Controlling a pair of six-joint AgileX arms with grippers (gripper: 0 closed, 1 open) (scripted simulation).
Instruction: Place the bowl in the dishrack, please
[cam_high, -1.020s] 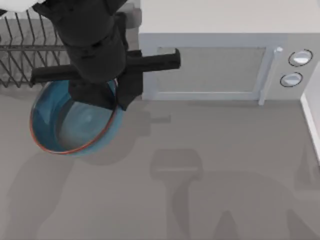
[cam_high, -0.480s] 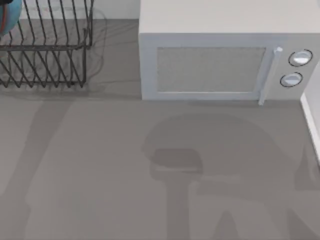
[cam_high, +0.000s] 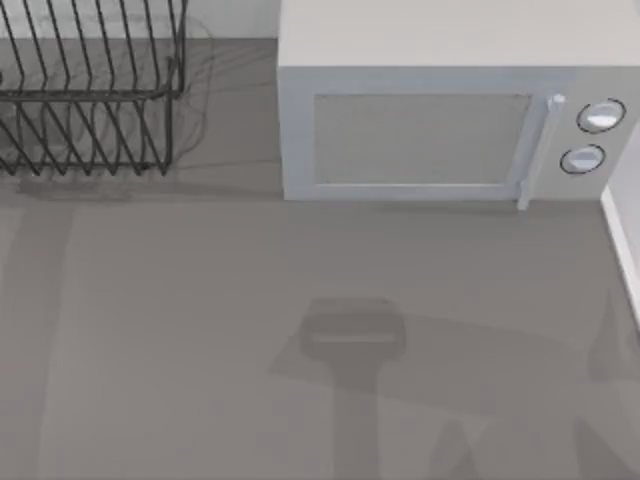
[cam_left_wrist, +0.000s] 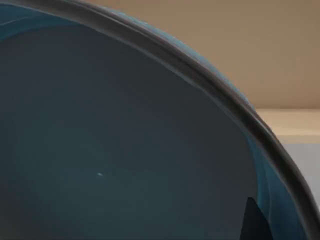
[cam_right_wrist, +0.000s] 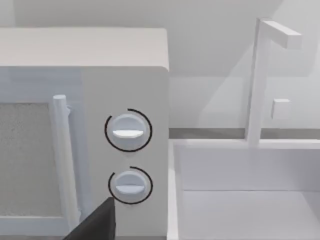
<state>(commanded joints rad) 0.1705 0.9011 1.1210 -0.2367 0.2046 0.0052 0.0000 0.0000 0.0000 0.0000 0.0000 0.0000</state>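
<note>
My left gripper's finger state I cannot tell; the bowl (cam_left_wrist: 125, 150) sits close against it, dishrack (cam_high: 90, 90) far-left.

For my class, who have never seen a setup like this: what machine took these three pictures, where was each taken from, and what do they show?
This is a rendered simulation of two robot arms at a table, each with a two-finger gripper. One camera looks down from above. It shows the grey table, a black wire dishrack at the far left, and a pale microwave beside it. The other two cameras sit on the arms' wrists. The left wrist camera is very close to the teal bowl, looking into its inside. The bowl is not in the part of the dishrack seen from above. The right wrist camera faces the microwave's two knobs and a white sink next to it.
</note>
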